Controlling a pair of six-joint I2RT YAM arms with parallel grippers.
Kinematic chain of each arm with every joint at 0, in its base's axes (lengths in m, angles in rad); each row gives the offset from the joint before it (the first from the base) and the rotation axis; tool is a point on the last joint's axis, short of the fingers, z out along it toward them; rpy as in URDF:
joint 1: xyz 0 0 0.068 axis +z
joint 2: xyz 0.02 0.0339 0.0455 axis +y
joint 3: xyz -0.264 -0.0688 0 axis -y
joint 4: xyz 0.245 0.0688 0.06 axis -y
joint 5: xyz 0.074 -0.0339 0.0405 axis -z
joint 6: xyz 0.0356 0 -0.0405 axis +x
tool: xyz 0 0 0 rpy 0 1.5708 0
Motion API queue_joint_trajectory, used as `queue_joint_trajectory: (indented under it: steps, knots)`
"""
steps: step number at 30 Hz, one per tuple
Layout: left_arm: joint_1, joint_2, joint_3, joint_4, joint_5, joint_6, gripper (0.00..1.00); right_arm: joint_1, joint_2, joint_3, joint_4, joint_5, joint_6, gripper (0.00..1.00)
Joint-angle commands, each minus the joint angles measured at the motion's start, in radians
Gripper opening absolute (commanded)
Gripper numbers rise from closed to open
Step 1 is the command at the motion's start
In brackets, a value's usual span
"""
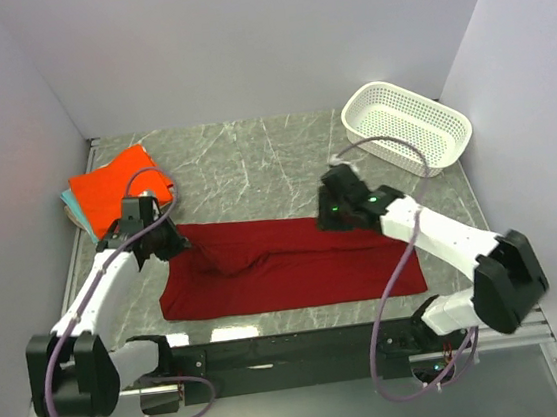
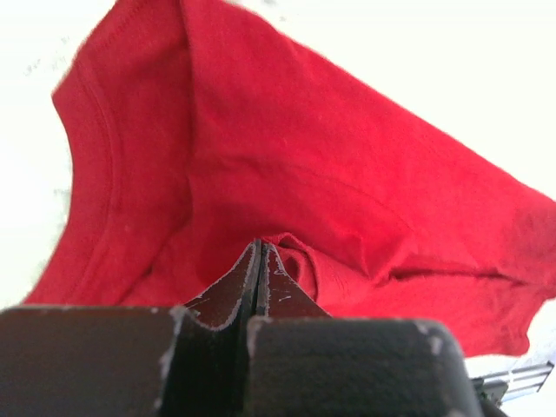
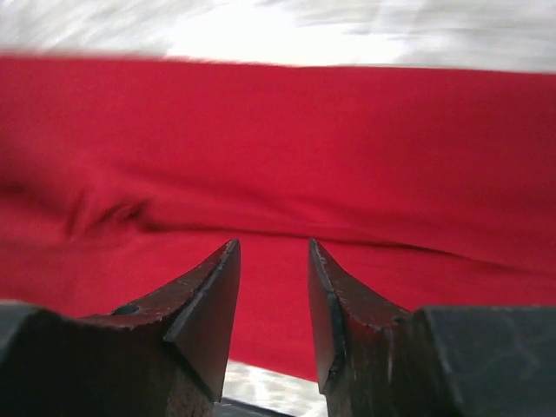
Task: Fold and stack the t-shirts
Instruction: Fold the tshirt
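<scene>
The dark crimson t-shirt lies spread across the table in front of both arms, partly folded lengthwise. My left gripper is at its far left corner. In the left wrist view the jaws are pressed together with a pucker of the red cloth at their tips. My right gripper is over the shirt's back edge, just right of its middle. In the right wrist view it is open with mostly red cloth beyond it. The orange t-shirt lies folded at the far left on a teal one.
The white perforated basket stands at the back right. The marble tabletop is bounded by walls on the left, back and right. The arm bases and a black rail run along the near edge.
</scene>
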Motion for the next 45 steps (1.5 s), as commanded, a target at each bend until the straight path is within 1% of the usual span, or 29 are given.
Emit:
queue_joint_trajectory:
  steps: [1,5,8,10,12,16,20,21,27,34,39,45]
  knots:
    - [0.019,0.066,0.075,0.079,-0.021,0.029,0.0,0.14,0.083,0.109,0.124,-0.047,0.04,0.43]
    - [0.061,0.131,0.1,0.125,-0.041,0.02,0.0,0.264,0.244,0.275,0.143,-0.082,0.017,0.43]
    - [0.071,0.158,0.098,0.184,0.0,0.012,0.0,0.333,0.327,0.398,0.12,-0.107,-0.007,0.43]
    - [0.078,0.194,0.112,0.194,-0.009,0.02,0.0,0.358,0.403,0.474,0.1,-0.113,-0.026,0.43]
    - [0.085,0.221,0.126,0.199,-0.012,0.029,0.0,0.387,0.468,0.516,0.085,-0.121,-0.041,0.43]
    - [0.093,0.252,0.14,0.217,0.001,0.038,0.0,0.41,0.551,0.594,0.063,-0.139,-0.055,0.43]
    - [0.093,0.298,0.169,0.227,-0.005,0.052,0.0,0.421,0.602,0.628,0.054,-0.159,-0.058,0.42]
    - [0.116,0.321,0.177,0.227,0.001,0.056,0.0,0.424,0.618,0.634,0.048,-0.159,-0.059,0.42]
    - [0.12,0.361,0.217,0.225,0.027,0.066,0.0,0.43,0.687,0.666,0.009,-0.118,-0.052,0.41]
    - [0.12,0.352,0.206,0.23,0.047,0.069,0.0,0.43,0.767,0.712,-0.017,-0.087,-0.058,0.41]
    - [0.12,0.336,0.194,0.227,0.052,0.072,0.0,0.43,0.816,0.749,-0.047,-0.024,-0.059,0.41]
    - [0.12,0.319,0.187,0.222,0.054,0.075,0.0,0.432,0.836,0.748,-0.038,-0.026,-0.059,0.43]
